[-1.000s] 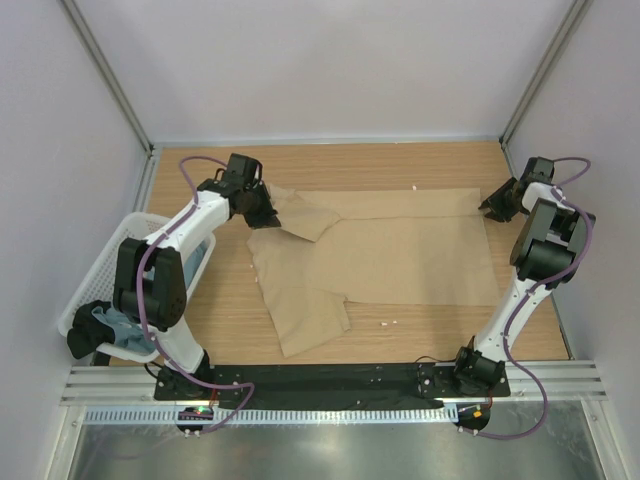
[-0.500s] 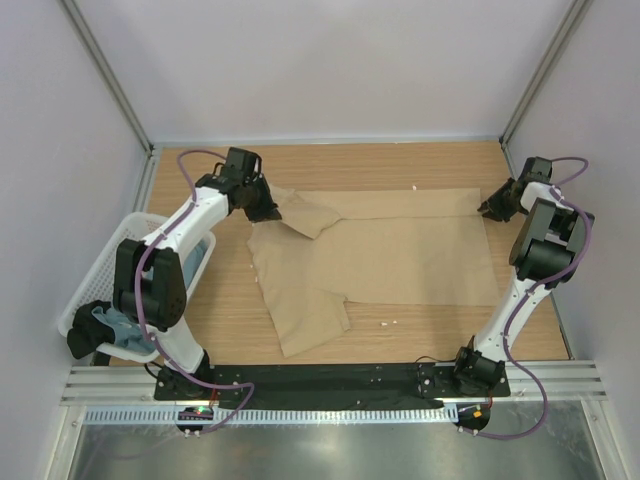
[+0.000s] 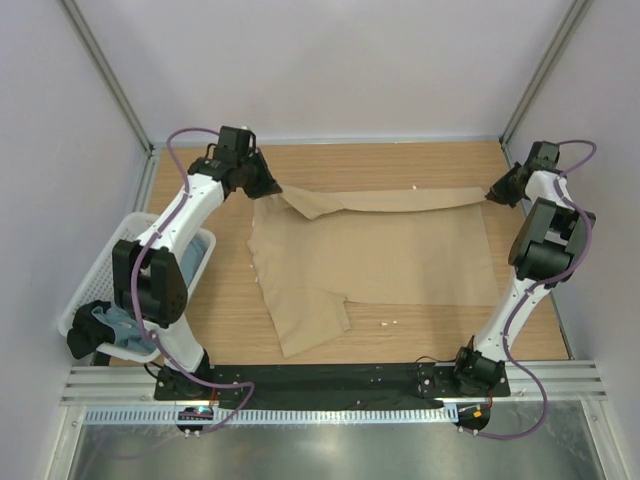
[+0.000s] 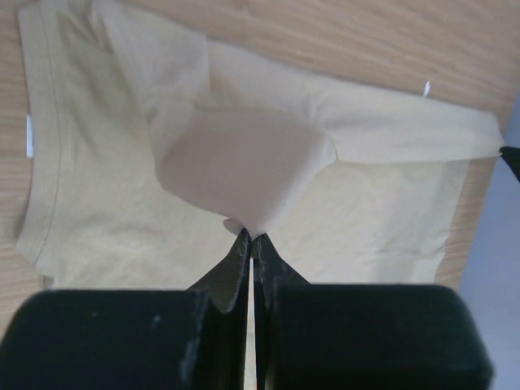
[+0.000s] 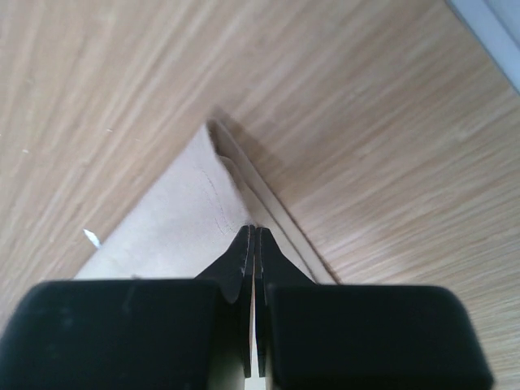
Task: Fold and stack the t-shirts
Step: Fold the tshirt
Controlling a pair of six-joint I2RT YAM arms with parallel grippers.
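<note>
My left pincer (image 4: 250, 237) is clenched on the tan t-shirt (image 3: 400, 255), both fingers pressed together with a fold of cloth caught at their tips; that fold bulges up just ahead of the tips, raised off the table (image 3: 225, 300); beyond it the rest of the shirt lies spread flat, a stitched hem running along the side to the left of my fingers. My right pincer (image 5: 253, 230) is likewise clamped tight on the same shirt, gripping it at a corner; the cloth stretches away to the left of those fingertips, with bare wood ahead and to the right. Between my two pincers the far edge of the shirt lies doubled over in a narrow band; a short sleeve lies nearer my bases, well behind the left pincer. The grey-blue t-shirt (image 3: 113, 326) sits bunched in the white mesh basket (image 3: 140, 222), well behind and outward of my left pincer, apart from the tan one.
</note>
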